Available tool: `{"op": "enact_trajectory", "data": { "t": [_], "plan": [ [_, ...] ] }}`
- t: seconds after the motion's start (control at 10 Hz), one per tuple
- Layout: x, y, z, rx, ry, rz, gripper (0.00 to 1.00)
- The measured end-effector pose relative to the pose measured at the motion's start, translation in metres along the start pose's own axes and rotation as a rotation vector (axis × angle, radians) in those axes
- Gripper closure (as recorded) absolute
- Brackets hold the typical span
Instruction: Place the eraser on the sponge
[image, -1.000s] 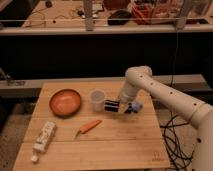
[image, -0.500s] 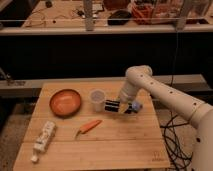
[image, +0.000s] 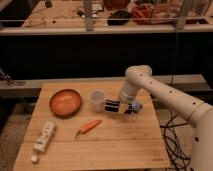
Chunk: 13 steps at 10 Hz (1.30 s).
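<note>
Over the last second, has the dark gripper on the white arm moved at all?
No, not noticeably. The gripper stays low over the wooden table, just right of the clear plastic cup, with the same gap as before.

The gripper (image: 114, 106) has stayed in place, between the blue sponge (image: 136, 106) and the cup (image: 97, 99). The cup still stands just beside it, nearly touching. The sponge, partly hidden by the gripper a second ago, still lies just beside it on the far side from the cup, with no more blue showing.
</note>
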Motion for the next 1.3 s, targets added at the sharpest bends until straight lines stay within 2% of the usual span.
{"op": "enact_trajectory", "data": {
  "t": [1.3],
  "plan": [
    [0.0008,-0.0011,0.0028,-0.038,-0.004,0.030,0.98]
  ]
}}
